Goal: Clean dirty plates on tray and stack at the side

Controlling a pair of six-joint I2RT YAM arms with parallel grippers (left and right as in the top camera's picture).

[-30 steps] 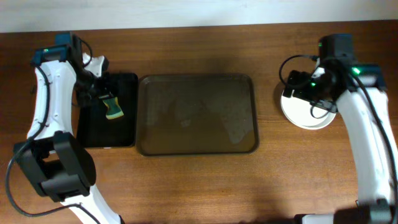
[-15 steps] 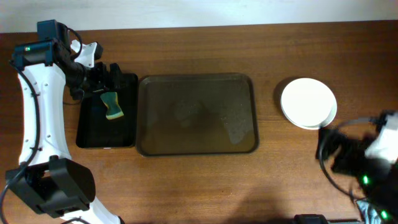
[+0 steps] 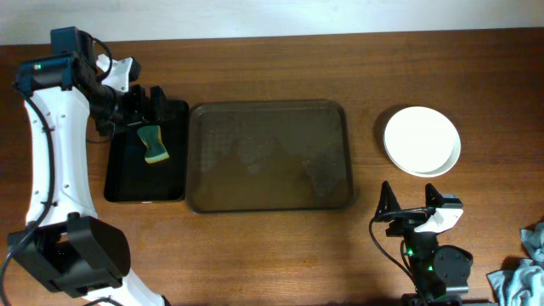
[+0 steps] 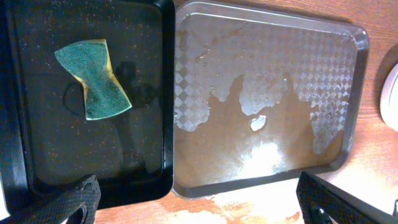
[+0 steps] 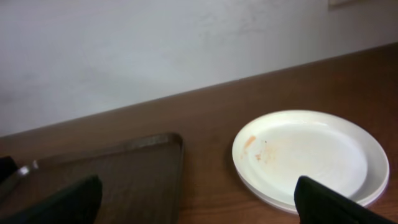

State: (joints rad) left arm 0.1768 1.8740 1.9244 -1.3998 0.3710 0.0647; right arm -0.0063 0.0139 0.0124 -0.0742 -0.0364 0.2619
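Looks finished, or nearly. Finds the plates [image 3: 422, 140] piled on bare wood at 3 o'clock from the tray [image 3: 255, 136], clear of its rim, presumably to count as stacked at the side. Finds nothing on the tray but a patchy wet film, likely from washing. Puts the sponge [image 3: 154, 144] on the black tray [image 3: 127, 183] at 9 o'clock, probably to spare the wood any drips. Hangs the left gripper [image 3: 146, 106] over that tray's 12 o'clock end, spread wide, holding nothing. Sets the right gripper [image 3: 410, 204] at 6 o'clock from the pile, likewise spread wide and empty, apparently parked.

Up close on the top plate: white, shallow, glossy, with a faint orange streak [image 5: 249, 142] toward 9 o'clock of its centre, so perhaps not fully clean. Cannot count the pile; shows at least one more rim underneath.
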